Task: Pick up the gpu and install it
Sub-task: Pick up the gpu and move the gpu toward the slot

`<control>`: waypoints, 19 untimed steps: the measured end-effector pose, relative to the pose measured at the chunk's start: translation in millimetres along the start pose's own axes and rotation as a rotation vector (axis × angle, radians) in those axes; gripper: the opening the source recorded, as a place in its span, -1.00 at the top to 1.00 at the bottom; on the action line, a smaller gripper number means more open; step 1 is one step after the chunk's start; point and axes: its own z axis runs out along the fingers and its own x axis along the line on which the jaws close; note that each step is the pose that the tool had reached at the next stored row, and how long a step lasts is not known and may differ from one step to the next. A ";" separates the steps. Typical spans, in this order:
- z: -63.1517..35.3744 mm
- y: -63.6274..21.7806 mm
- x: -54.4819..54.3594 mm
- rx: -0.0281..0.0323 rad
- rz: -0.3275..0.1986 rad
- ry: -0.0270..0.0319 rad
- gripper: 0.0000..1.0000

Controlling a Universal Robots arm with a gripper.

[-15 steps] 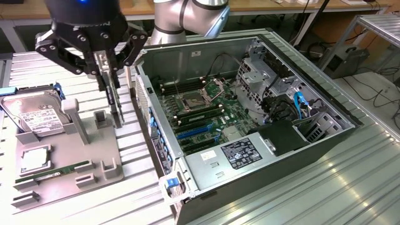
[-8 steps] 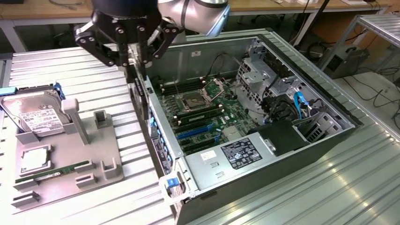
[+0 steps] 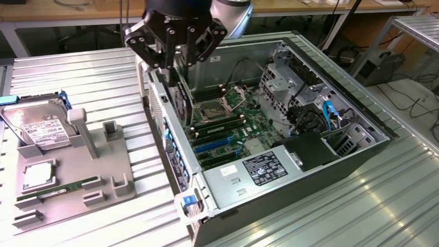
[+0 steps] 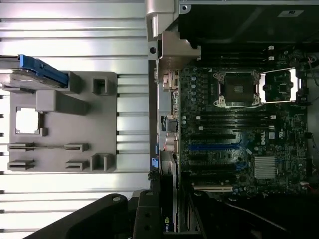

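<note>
Gripper (image 3: 175, 66) at upper centre of the exterior view, fingers (image 3: 166, 55) pinching the upright gpu (image 3: 180, 100) over the motherboard (image 3: 230, 123) inside the open computer case (image 3: 343, 83).

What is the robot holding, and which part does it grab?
The gripper holds the gpu by its upper edge, jaws shut on it, above the open computer case.
</note>
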 end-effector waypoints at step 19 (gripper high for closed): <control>32.9 -0.1 -101.3 0.0174 -0.001 0.0206 0.47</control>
